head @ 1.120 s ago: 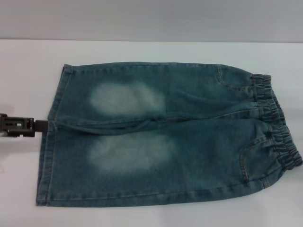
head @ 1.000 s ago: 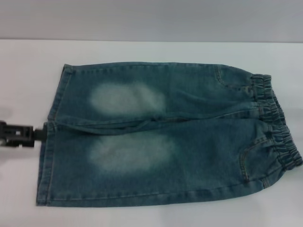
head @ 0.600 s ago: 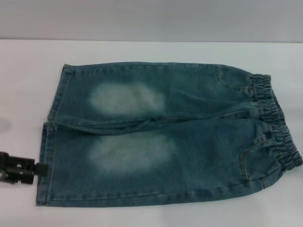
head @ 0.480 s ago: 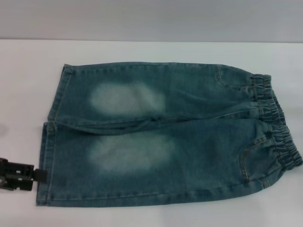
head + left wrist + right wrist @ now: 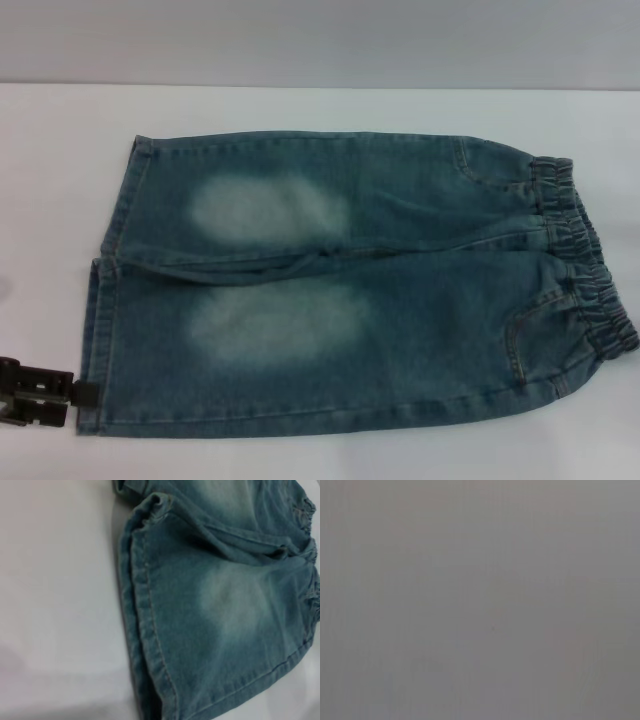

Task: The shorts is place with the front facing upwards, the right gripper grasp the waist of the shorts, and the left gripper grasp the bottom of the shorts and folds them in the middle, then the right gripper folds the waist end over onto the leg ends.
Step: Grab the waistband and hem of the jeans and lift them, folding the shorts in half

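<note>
The shorts (image 5: 350, 280) lie flat on the white table, front up, with pale faded patches on both thighs. The waist (image 5: 585, 260), a gathered elastic band, is at the right. The bottom of the shorts (image 5: 100, 330), two straight stitched leg hems, is at the left. My left gripper (image 5: 80, 392) is low at the table's left, its tip against the near leg's hem close to the near corner. The left wrist view looks along that hem (image 5: 142, 615) and across the denim (image 5: 225, 605). The right gripper is out of view; its wrist view shows only plain grey.
The white table (image 5: 60, 150) extends around the shorts on all sides, with a grey wall (image 5: 320, 40) behind its far edge.
My left gripper has slid along the leg hems toward the table's near side, from the gap between the two legs to the near leg's corner. The shorts have not moved.
</note>
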`<state>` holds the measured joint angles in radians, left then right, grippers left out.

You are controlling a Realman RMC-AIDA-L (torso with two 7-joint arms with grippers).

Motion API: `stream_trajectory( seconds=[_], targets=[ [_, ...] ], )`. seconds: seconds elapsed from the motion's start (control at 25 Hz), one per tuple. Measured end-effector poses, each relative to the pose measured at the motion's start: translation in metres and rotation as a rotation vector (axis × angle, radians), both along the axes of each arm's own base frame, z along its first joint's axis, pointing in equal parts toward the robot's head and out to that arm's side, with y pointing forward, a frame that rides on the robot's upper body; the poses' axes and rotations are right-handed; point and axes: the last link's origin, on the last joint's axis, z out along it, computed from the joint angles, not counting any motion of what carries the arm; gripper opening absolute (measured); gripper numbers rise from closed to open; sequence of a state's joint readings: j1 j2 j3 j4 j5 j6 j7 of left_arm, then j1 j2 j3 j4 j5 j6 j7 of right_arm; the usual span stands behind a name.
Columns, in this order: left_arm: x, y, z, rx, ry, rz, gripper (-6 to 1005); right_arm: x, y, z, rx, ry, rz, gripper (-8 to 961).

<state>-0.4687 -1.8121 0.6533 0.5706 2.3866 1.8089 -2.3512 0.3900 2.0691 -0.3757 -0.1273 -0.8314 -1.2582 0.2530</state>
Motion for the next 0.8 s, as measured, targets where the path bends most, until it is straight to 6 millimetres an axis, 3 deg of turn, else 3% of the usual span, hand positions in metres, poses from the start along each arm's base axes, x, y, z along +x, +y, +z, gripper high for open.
stream_trajectory(
  seconds=[0.8],
  targets=[
    [-0.004, 0.000, -0.011, -0.007, 0.040, 0.018, 842, 0.000, 0.002, -0.001, -0.007, 0.001, -0.005, 817]
  ],
)
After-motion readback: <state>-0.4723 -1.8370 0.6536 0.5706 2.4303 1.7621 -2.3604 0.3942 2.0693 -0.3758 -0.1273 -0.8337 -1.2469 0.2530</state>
